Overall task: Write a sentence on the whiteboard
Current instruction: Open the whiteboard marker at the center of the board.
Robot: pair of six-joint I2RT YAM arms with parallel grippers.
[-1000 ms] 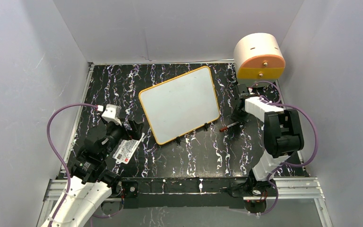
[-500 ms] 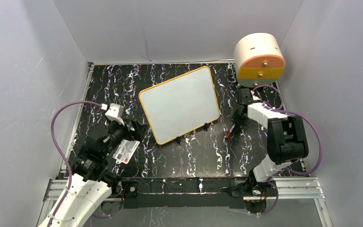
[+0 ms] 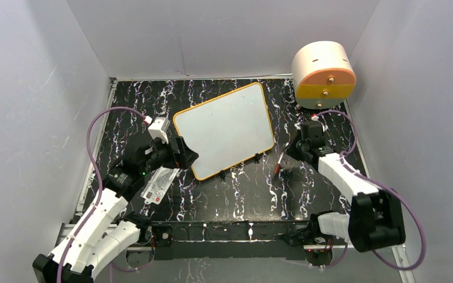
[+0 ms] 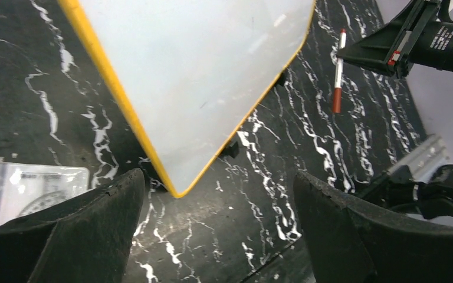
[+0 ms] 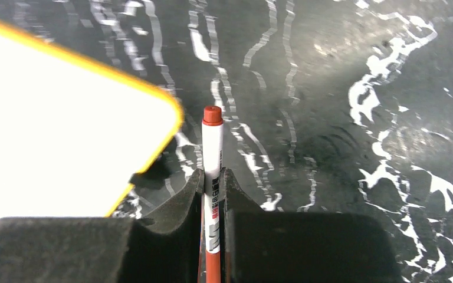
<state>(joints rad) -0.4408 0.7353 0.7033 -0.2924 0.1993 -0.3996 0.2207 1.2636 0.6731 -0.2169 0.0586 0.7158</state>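
Since a second ago the left arm has reached forward off the printed card (image 3: pixel 158 186), so that the left gripper (image 3: pixel 186 157) now sits at the near-left corner of the whiteboard (image 3: pixel 224 128). The right arm has dropped its elbow down toward the near-right of the table (image 3: pixel 242 191). The marker (image 5: pixel 212 141) has turned from a flat slant to point more toward the arms' side. The left wrist view shows the left gripper's two black fingers (image 4: pixel 71 236) spread wide and holding nothing. The board's rounded, orange-yellow-framed corner lies between and beyond them, and whether either finger touches the frame cannot be told. The card lies flat on the black, white-veined tabletop just beside that corner, on the left. The right gripper (image 5: pixel 212 177) is closed tight on the white barrel of the marker, whose red cap sticks out past the fingertips. Gripper and marker are near the board's near-right corner but apart from it, and whether the marker's end meets the table cannot be told. The whiteboard lies tilted across the middle of the table, its face plain white and small black feet showing along its near edge. At the far right stands a round beige drum (image 3: pixel 323 72) with an orange face and a yellow drawer, well apart from the board.
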